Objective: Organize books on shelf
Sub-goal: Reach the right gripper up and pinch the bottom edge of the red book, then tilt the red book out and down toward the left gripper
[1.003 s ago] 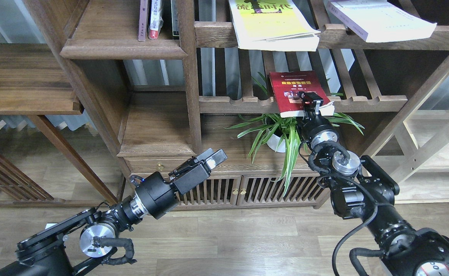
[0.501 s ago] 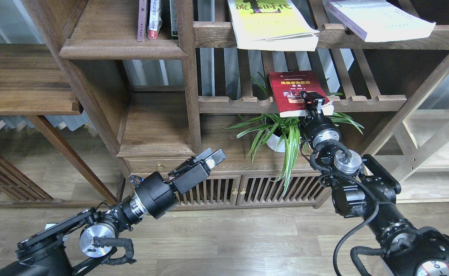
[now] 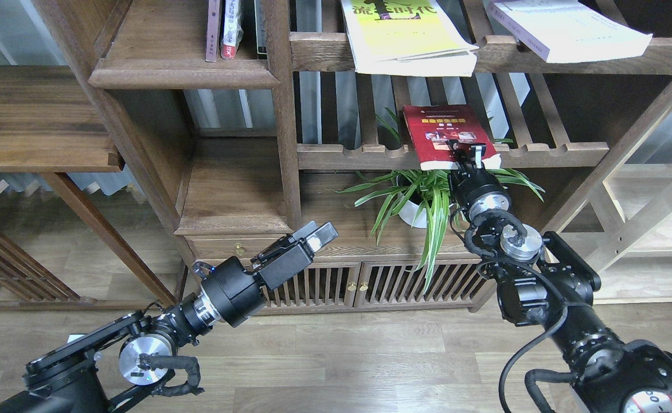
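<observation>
1. Change over the last second: the right gripper (image 3: 467,152) has been closing at the dark red book's near, overhanging edge. The book itself looks barely shifted, if at all.
2. Jaws, right: at the book's near edge, apparently pinching its lower right corner; the fingers are small and dark from here, so I can't tell for sure whether they are closed on it.
3. Jaws, left: the left gripper (image 3: 320,234) hangs low in front of the drawer board, unmoved, fingers narrow and close together, holding nothing.
4. Reading: looks like a grip at the edge ahead of pulling the red book off the slatted rack (image 3: 548,154). Transfer not started.
5. Where the books are: red one flat on the lower slatted rack, near edge past the scalloped rail; the yellow-green book (image 3: 405,34) and the thick white book (image 3: 571,28) lie tilted on the upper rack, both overhanging.
6. Target: the shelf (image 3: 164,51) — solid dark plank, thick rounded moulded front, upper left compartment, thin books (image 3: 224,28) upright at its right end.
7. Materials: glossy paperback covers, floppy page blocks — the yellow-green one sags at its edge. Slats give patchy support. Long leaves of the plant (image 3: 422,201) sit just beside the right wrist.
</observation>
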Controlling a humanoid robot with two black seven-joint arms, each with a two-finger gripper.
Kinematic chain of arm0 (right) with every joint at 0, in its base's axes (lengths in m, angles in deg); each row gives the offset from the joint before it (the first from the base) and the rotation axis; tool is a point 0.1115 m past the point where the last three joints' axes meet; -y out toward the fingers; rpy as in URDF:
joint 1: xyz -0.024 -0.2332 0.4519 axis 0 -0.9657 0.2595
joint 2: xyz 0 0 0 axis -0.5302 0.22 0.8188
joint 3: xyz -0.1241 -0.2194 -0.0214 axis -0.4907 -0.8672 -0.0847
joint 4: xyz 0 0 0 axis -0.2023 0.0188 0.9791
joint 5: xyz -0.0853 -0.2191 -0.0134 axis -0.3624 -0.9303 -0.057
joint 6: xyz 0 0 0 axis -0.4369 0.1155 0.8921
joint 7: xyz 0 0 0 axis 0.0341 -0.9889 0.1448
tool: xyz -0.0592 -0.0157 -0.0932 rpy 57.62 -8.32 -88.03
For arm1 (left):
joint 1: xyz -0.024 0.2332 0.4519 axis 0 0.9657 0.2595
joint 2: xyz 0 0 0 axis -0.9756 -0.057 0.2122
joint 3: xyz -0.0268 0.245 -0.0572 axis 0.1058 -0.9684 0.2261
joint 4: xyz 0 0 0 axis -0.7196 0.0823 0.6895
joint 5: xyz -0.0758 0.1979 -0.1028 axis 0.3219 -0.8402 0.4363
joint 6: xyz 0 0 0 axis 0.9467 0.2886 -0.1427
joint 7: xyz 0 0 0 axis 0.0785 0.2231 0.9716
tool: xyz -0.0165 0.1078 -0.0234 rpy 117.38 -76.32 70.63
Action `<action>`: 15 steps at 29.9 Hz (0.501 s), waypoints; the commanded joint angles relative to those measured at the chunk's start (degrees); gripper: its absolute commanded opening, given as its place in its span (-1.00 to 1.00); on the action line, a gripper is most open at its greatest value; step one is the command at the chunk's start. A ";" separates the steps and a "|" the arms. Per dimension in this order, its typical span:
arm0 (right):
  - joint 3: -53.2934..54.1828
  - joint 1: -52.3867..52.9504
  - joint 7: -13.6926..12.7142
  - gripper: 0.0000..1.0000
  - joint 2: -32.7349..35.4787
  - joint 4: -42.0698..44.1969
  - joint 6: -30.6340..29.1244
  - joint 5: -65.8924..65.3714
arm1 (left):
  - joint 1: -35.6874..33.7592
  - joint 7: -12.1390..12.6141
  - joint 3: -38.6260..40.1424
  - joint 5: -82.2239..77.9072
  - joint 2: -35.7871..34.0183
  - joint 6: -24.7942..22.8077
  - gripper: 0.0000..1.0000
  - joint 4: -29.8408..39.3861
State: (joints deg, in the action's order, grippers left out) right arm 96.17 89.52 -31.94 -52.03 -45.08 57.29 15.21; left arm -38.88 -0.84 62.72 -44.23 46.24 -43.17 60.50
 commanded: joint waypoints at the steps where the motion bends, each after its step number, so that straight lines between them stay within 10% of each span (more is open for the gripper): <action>1: -0.04 -1.30 0.05 -0.73 -0.15 -1.50 -5.24 0.05 | 0.00 0.04 0.68 0.00 0.48 0.00 0.98 -0.78; 15: -1.27 -16.33 -0.21 -0.89 0.55 -17.22 -21.22 -0.04 | -0.62 0.47 7.98 -0.09 4.78 0.00 0.98 -7.37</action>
State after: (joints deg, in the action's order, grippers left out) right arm 95.45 75.74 -31.97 -51.77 -59.40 37.03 15.26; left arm -39.39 -0.04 69.05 -44.32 50.00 -43.17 54.21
